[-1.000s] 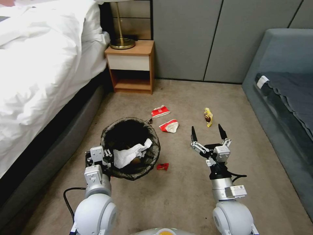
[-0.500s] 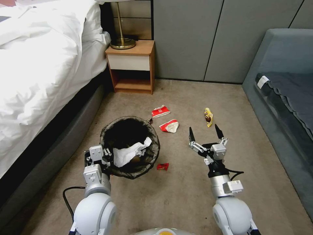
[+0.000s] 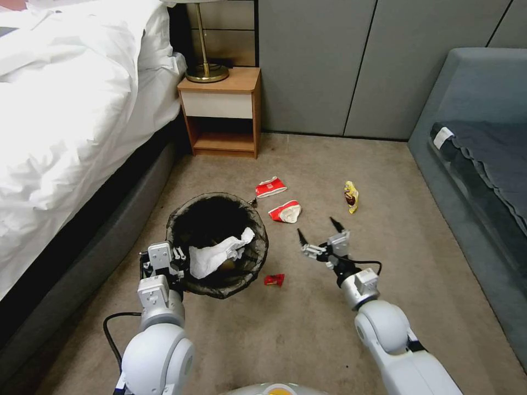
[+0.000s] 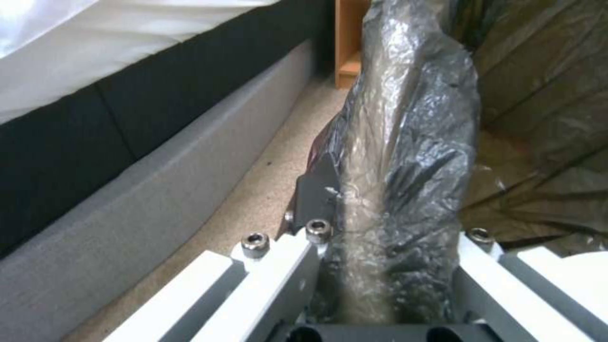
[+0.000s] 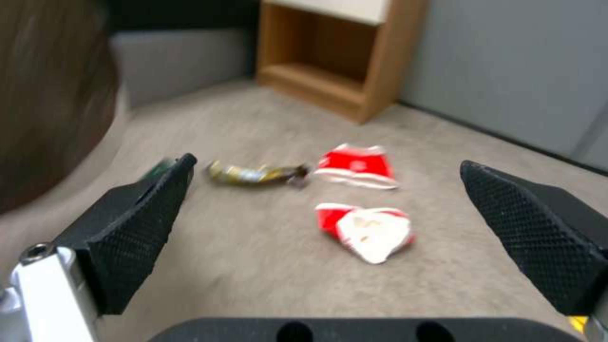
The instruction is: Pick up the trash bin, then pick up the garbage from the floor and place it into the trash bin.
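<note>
Dark crinkly liner covers the rim of the trash bin (image 3: 217, 244), your landmark on the carpet (image 3: 307, 329) beside the bed (image 3: 66, 109). Your left gripper (image 3: 164, 263) is clamped on the near-left edge of that rim; in the left wrist view you see the folded bag bunched between its fingers (image 4: 317, 199). Inside the bin, note a crumpled white tissue (image 3: 219, 255) lying against the near wall.

Your right gripper (image 3: 321, 237) hangs to the right of the bin, well above the carpet, with its jaws spread wide and nothing between them. In the right wrist view its black textured pads (image 5: 142, 223) frame the scraps on the floor.

Garbage around the bin: a small red scrap (image 3: 274, 280) lies just beside its near-right side; a red-and-white wrapper (image 3: 285, 211) lies beyond its right edge, between the bin and your right gripper; a second red-and-white wrapper (image 3: 270, 187) lies just past that one; a yellow snack wrapper (image 3: 351, 196) lies well apart to the right. A brownish wrapper (image 5: 256, 173) lies close by the bin's far-right side. Beyond the bin, against the wall, stands a wooden nightstand (image 3: 222, 112).
</note>
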Available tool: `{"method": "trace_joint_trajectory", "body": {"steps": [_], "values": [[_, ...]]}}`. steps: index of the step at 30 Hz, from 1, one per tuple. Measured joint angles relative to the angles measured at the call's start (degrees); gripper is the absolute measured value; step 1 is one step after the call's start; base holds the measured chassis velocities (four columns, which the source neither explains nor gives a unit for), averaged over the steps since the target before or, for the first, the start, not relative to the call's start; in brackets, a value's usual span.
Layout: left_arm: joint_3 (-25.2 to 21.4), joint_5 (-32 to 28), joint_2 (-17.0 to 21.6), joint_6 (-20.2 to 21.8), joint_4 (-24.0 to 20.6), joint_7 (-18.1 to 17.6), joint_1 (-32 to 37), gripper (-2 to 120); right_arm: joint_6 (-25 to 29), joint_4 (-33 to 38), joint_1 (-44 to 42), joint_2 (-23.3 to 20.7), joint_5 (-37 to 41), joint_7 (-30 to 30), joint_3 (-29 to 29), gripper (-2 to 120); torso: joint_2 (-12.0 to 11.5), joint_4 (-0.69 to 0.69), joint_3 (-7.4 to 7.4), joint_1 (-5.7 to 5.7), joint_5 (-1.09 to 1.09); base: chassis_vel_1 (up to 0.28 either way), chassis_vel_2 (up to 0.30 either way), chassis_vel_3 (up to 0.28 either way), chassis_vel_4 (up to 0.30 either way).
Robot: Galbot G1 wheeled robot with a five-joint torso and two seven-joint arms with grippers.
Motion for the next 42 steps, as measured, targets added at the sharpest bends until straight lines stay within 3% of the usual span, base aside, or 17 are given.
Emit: {"method": "trace_joint_trajectory", "body": {"steps": [8, 13, 20, 27, 42], "values": [[0.5, -0.1, 0.0, 0.2, 0.4, 0.0, -0.4, 0, 3.0, -11.4, 6.9, -7.8, -1.4, -7.3, -9.2, 100, 0.0, -0.02, 0.00, 0.00, -0.02, 0.000, 0.000, 0.000, 0.000], [0.5, 0.1, -0.1, 0.3, 0.5, 0.0, -0.2, 0, 5.0, -16.4, 9.4, -8.3, -2.3, -11.2, -12.4, 100, 0.0, 0.00, 0.00, 0.00, -0.03, 0.000, 0.000, 0.000, 0.000], [0.9, 0.9, -0.6, 0.2, 0.7, 0.0, 0.3, 0, 9.1, -26.1, 11.9, -3.0, -5.5, -16.9, -14.2, 100, 0.0, 0.00, 0.00, 0.00, -0.01, 0.000, 0.000, 0.000, 0.000], [1.0, 1.1, -0.8, 0.2, 1.0, 0.0, 0.4, 0, 11.2, -29.7, 12.7, -0.7, -6.6, -18.7, -15.6, 100, 0.0, 0.00, 0.00, 0.00, -0.02, 0.000, 0.000, 0.000, 0.000], [1.3, 1.8, -1.4, 0.1, 0.9, 0.1, 1.2, 0, 15.6, -41.2, 16.8, 3.9, -10.8, -16.8, -16.0, 100, 0.0, 0.00, 0.00, 0.00, -0.03, 0.000, 0.000, 0.000, 0.000]]}}
